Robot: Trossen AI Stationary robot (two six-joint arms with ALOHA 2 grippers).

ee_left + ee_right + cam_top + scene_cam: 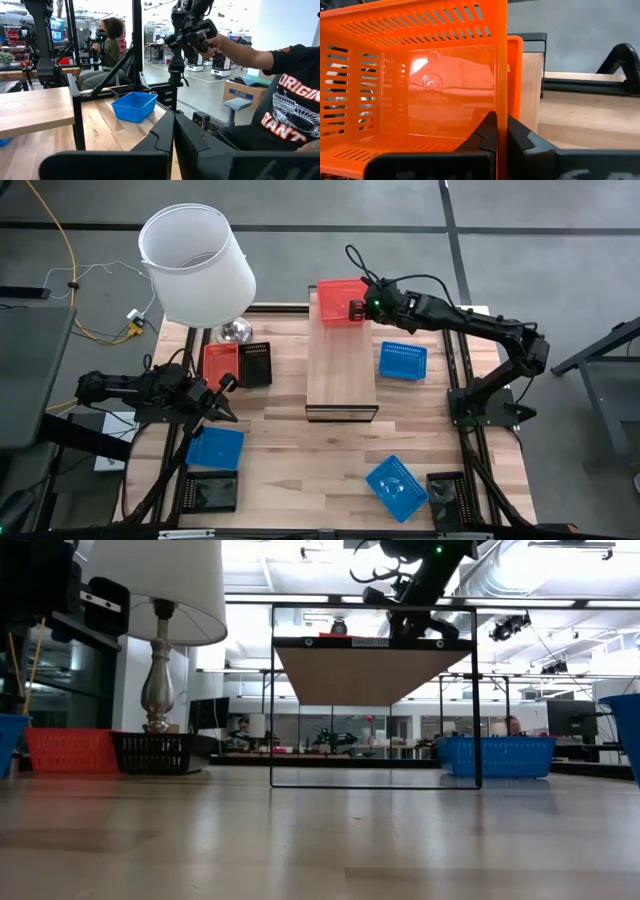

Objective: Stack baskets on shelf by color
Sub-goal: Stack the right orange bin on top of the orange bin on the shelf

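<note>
Red basket sits at the far end of the shelf, at the upper middle of the high view, with part of it reaching past the plank's far edge. The right gripper is at its right wall, and the right wrist view shows the two dark fingers pinched together on that thin orange-red wall, one on each side. A second rim of the same colour shows just behind the held wall in that view, so this may be two nested baskets; I cannot tell for sure.

The shelf is a narrow light-wood plank running down the centre of the high view on a dark frame, seen from below in the low view.

Just right of the shelf lies a blue basket. At the lower right of the high view a second blue basket sits tilted, with a black basket beside it at the table edge. Left of the shelf, another red basket and a black basket stand side by side near the base of a white-shaded lamp. At the lower left are a third blue basket and, below it, a black basket.

The left gripper hovers at the left of the table, near the red and blue baskets there; its fingers are pressed together on nothing.
</note>
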